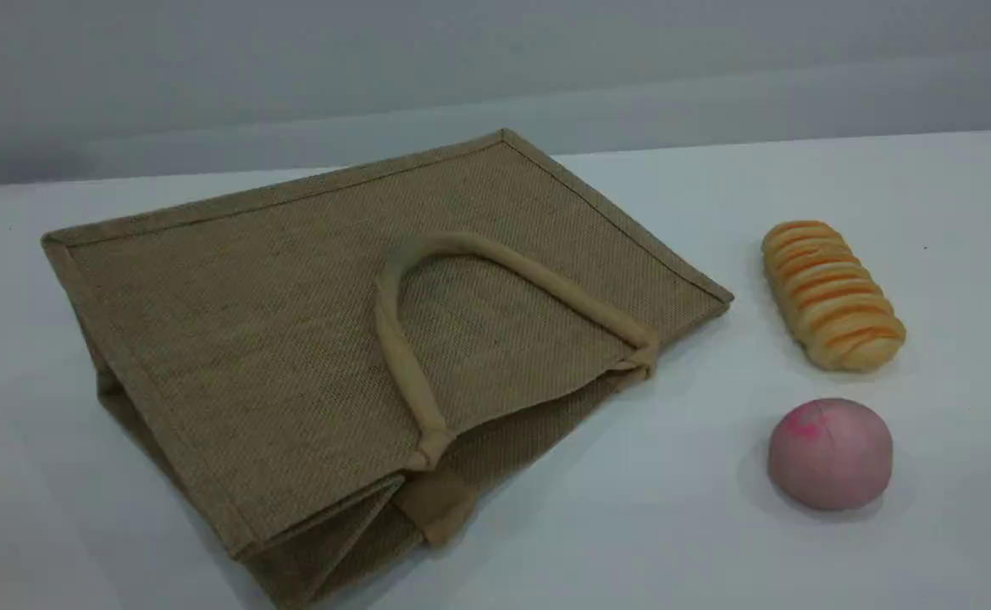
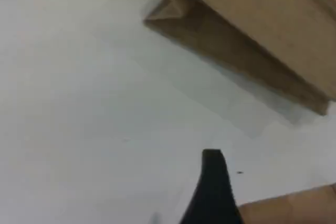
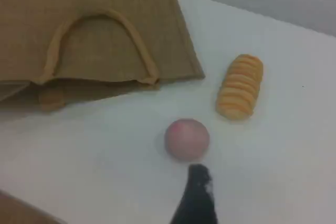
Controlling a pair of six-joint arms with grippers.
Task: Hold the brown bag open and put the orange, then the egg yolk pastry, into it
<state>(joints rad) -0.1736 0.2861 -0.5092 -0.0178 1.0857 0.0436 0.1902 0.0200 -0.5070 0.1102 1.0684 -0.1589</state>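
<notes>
Right hand [image 3: 197,174] above table; brown bag [image 1: 292,339] seemingly flat, folded.

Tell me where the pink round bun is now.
In the scene view, the pink round bun lies on the table's right side, nearer the camera than the striped bread roll, right of the brown bag.

One brown bag [image 1: 275,339] lay on the one white table [image 1: 631,525]; one rolled handle [image 1: 495,254] showed fully on it. One orange-striped bread roll [image 1: 833,294] and one pink round bun [image 1: 830,453] were there. One dark fingertip showed in each wrist view.
</notes>
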